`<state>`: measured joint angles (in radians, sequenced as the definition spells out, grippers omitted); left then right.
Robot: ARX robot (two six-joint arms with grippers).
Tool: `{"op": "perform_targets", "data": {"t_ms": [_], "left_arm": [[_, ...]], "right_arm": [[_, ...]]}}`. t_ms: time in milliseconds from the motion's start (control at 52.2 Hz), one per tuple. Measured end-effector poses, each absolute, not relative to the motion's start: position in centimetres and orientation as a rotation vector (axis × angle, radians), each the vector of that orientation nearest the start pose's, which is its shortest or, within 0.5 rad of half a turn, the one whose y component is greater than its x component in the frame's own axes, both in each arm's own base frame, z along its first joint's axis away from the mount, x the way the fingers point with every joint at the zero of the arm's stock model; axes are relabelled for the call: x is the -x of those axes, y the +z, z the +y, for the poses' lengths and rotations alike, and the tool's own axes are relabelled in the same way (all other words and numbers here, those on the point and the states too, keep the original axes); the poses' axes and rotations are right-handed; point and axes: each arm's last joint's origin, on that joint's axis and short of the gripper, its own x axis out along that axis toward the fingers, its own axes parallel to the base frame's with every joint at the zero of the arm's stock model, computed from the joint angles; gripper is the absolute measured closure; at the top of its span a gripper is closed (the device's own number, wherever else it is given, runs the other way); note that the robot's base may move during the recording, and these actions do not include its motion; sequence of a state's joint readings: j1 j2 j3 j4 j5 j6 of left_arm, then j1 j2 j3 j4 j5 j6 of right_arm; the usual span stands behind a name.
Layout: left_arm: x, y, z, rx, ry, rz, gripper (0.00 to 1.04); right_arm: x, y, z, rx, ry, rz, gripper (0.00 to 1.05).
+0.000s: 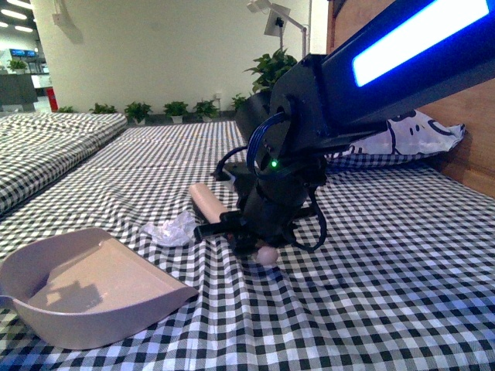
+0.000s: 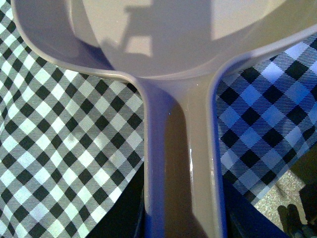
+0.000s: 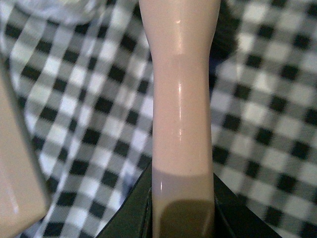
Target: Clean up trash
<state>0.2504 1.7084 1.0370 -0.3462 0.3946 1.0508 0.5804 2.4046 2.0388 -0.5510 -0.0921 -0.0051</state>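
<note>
The trash (image 1: 172,229), a small crumpled whitish wad, lies on the checkered bedspread (image 1: 371,270) between the dustpan and the brush. The beige dustpan (image 1: 93,286) rests at the near left with its mouth toward the wad and nothing inside. In the left wrist view my left gripper (image 2: 181,218) is shut on the dustpan's handle (image 2: 181,163). My right gripper (image 1: 259,232) is shut on the pinkish brush (image 1: 207,202), just right of the wad. The right wrist view shows the brush handle (image 3: 182,99) held between the jaws (image 3: 182,208), with the blurred wad (image 3: 64,10) beyond it.
A white pillow with black prints (image 1: 410,135) lies at the back right against a wooden headboard (image 1: 472,147). Another checkered bed (image 1: 46,147) stands to the left. Potted plants (image 1: 271,69) line the far wall. The bed's edge and the floor (image 2: 292,188) show beside the dustpan handle.
</note>
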Motion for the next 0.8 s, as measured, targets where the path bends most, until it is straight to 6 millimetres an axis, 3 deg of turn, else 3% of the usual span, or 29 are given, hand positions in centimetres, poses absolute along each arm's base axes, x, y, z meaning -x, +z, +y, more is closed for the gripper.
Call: {"op": "perform_targets", "data": {"t_ms": [172, 364, 498, 632, 804], "left_arm": [[-32.7, 17.9, 7.2, -0.643, -0.607, 0.780, 0.79], [-32.7, 17.9, 7.2, -0.643, -0.607, 0.780, 0.79], [-32.7, 17.9, 7.2, -0.643, -0.607, 0.780, 0.79], [-32.7, 17.9, 7.2, -0.644, -0.607, 0.780, 0.79], [-32.7, 17.9, 7.2, -0.644, -0.607, 0.780, 0.79]], "right_arm": [[-41.8, 17.4, 29.3, 0.221, 0.876, 0.958, 0.85], [-40.4, 20.7, 28.4, 0.209, 1.112, 0.929, 0.85], [-41.4, 23.4, 26.6, 0.263, 1.047, 0.836, 0.85], [-43.5, 23.6, 24.2, 0.287, 0.890, 0.765, 0.85], [-45.0, 23.6, 22.9, 0.264, 0.740, 0.700, 0.85]]}}
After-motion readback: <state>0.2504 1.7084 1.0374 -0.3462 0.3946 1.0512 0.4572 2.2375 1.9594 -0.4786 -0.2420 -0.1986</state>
